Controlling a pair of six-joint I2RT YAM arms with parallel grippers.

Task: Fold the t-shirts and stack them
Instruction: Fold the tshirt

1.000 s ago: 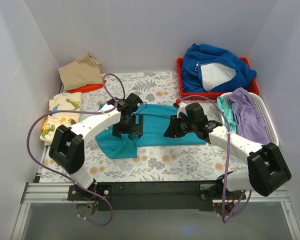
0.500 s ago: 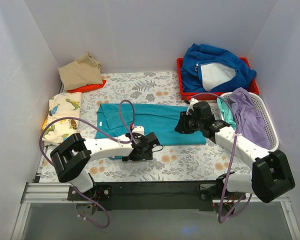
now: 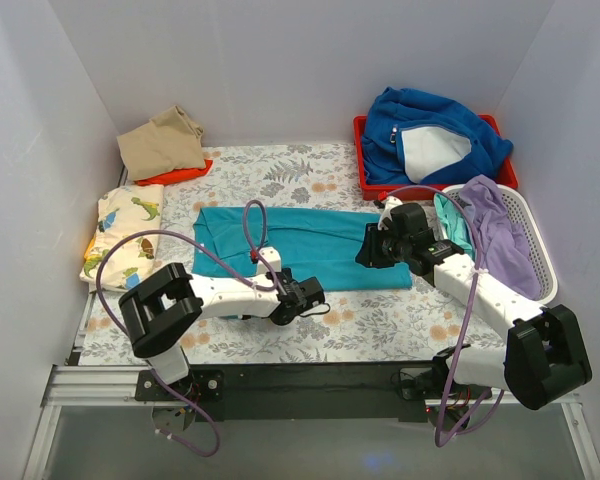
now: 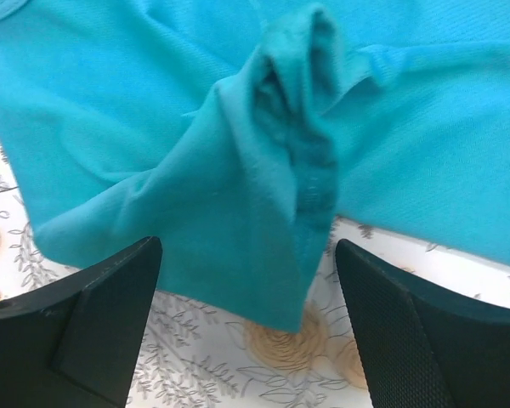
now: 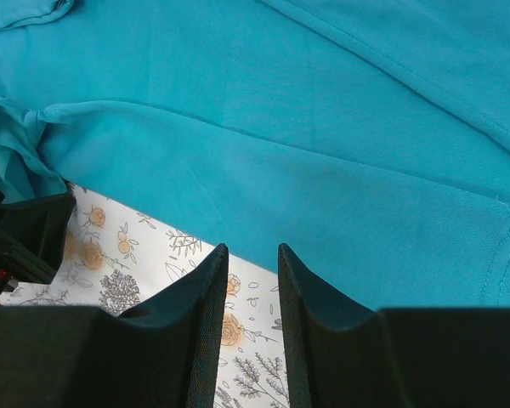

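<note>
The teal t-shirt lies spread across the middle of the floral table. At the shirt's lower edge the left gripper has its jaws flung wide either side of a bunched-up fold, clamping nothing. Over at the shirt's right end, the right gripper hovers above the hem with only a narrow gap between its fingers, and nothing in it.

Nothing readable here, honestly. The dinosaur t-shirt only carries pictures, and the table cover is just flowers.
</note>
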